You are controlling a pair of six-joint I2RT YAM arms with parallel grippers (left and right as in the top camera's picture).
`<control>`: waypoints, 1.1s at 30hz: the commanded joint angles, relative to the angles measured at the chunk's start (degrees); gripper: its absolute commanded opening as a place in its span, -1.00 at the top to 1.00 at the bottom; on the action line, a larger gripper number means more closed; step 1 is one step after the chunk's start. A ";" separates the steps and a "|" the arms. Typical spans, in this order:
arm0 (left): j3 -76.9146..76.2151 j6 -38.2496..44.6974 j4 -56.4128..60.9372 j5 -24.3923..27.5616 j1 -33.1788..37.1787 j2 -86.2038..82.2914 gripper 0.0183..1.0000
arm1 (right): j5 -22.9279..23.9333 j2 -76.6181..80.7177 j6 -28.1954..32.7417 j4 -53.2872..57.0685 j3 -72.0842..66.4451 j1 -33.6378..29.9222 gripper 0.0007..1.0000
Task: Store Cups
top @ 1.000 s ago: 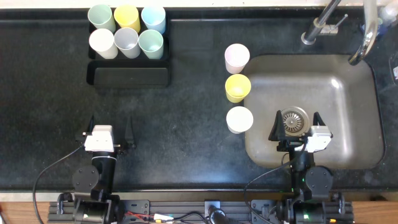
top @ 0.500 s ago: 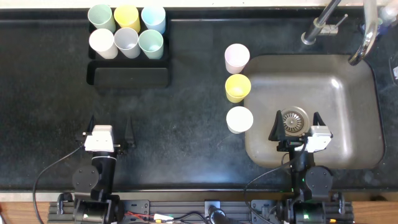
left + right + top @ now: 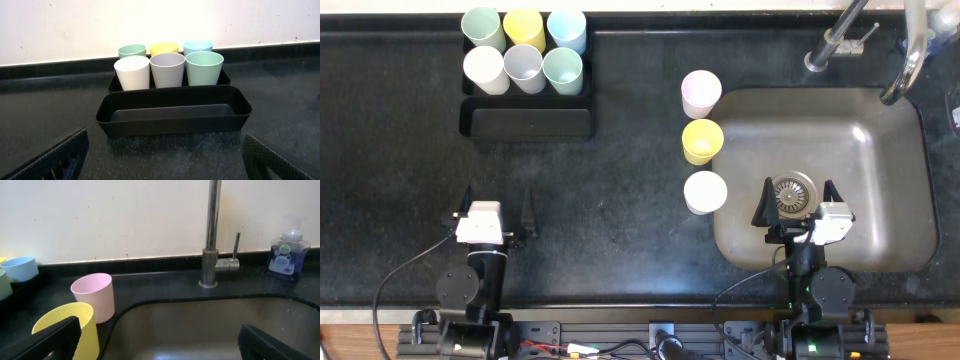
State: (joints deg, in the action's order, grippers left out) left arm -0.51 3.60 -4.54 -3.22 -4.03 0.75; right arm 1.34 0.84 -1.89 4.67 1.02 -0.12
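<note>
Three loose cups stand in a line on the black counter beside the sink: a pink cup (image 3: 701, 92) (image 3: 93, 296), a yellow cup (image 3: 702, 140) (image 3: 65, 330) and a white cup (image 3: 705, 191). Several cups fill the far black tray (image 3: 526, 90) (image 3: 170, 82); a second black tray (image 3: 527, 123) (image 3: 174, 113) in front of it holds nothing. My left gripper (image 3: 496, 210) (image 3: 160, 162) is open near the counter's front, facing the trays. My right gripper (image 3: 796, 203) (image 3: 160, 345) is open over the sink's front part.
A steel sink (image 3: 870, 120) with a drain (image 3: 793, 194) occupies the right. A tap (image 3: 840, 35) (image 3: 214, 235) stands behind it, with a soap bottle (image 3: 286, 254) to its side. The counter's middle between the trays and the cups is bare.
</note>
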 commanded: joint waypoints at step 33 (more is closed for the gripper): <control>-24.17 0.90 -11.13 2.84 -0.17 21.70 -1.00 | -0.26 -0.63 -0.28 -0.26 -0.76 -0.17 -0.99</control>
State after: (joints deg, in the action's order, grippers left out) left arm -14.17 3.60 -15.94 -2.90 -4.03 12.95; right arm 1.34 0.86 -1.89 4.67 1.02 -0.14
